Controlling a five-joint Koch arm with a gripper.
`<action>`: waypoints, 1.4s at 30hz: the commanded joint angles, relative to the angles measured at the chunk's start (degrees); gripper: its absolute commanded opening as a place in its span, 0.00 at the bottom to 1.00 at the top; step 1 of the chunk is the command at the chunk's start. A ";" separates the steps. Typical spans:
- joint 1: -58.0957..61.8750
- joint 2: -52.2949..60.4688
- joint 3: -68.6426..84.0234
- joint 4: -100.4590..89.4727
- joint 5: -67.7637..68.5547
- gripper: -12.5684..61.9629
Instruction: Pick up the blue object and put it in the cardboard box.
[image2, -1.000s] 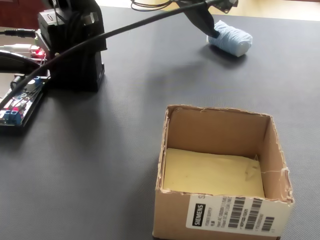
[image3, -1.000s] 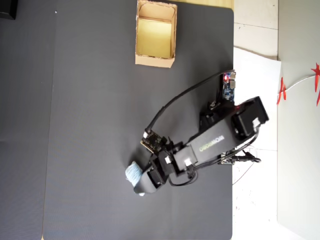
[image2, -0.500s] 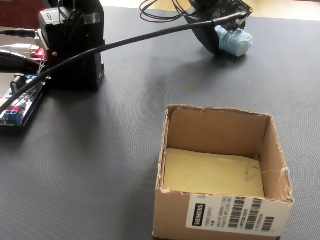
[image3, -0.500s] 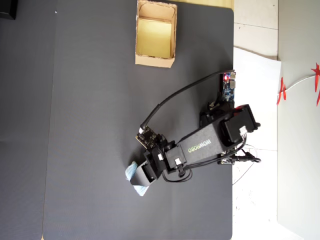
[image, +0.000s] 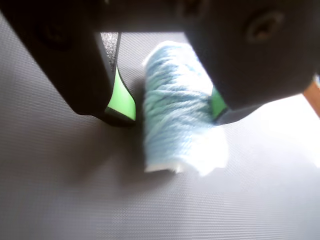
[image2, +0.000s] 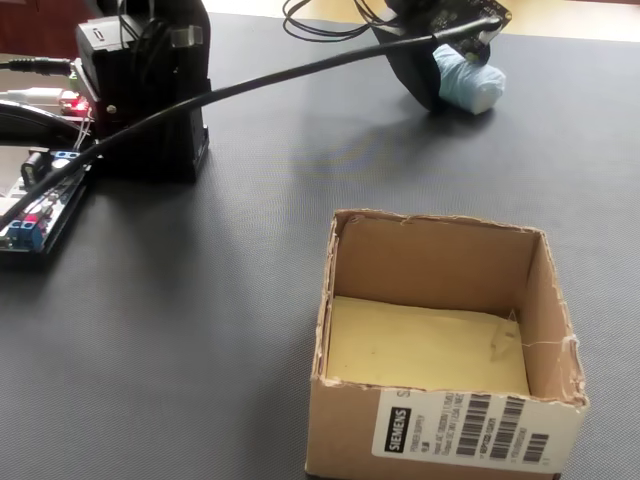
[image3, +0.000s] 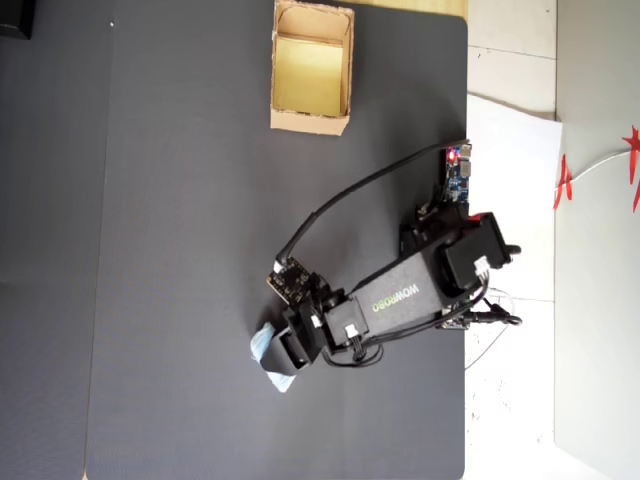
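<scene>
The blue object is a pale blue yarn-wrapped bundle lying on the dark mat, and it sits between my jaws in the wrist view. My gripper is open around it: the left green pad stands a little apart from the bundle, while the right green pad is at its side. In the fixed view the gripper is low over the bundle at the far side of the mat. The cardboard box stands open near the camera. From overhead, the box is far from the bundle.
The arm's black base and a circuit board stand at the left of the fixed view, with a black cable running across to the gripper. Overhead, the mat ends at the right beside the base.
</scene>
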 joint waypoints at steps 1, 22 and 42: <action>-1.58 -0.44 0.00 4.75 2.20 0.43; 1.58 14.94 11.78 -21.88 -9.23 0.10; 7.65 28.56 22.94 -31.38 -12.92 0.02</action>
